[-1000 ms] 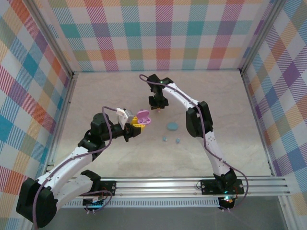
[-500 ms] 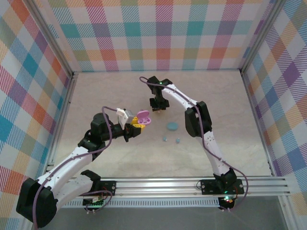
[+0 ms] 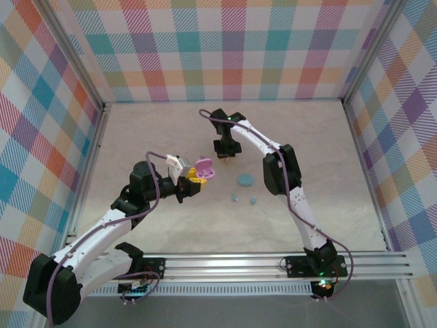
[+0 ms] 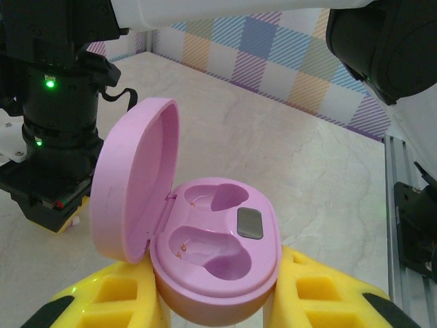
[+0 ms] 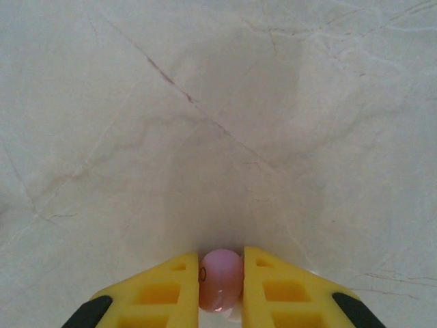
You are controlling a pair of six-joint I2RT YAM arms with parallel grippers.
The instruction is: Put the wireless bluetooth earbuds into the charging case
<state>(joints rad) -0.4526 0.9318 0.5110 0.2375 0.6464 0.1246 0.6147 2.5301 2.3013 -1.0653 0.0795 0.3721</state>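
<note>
Progress: early. No bud is seated yet. Both wells of the pink case [image 4: 215, 263] are seen empty, with the lid hinged up. The case is clamped at its base by the left gripper [image 4: 217, 304]. One pink earbud [image 5: 220, 273] is pinched between the narrowed fingers of the right gripper [image 5: 220, 285], low over the table [image 3: 328, 157]. A blue bud [image 3: 234, 198], a second blue bud [image 3: 252, 201] and the shut blue case [image 3: 244, 180] are left lying near each other. Bare marble is seen around the right gripper, and the walls are well apart. The raised lid, near the right wrist, is judged the tight spot.
</note>
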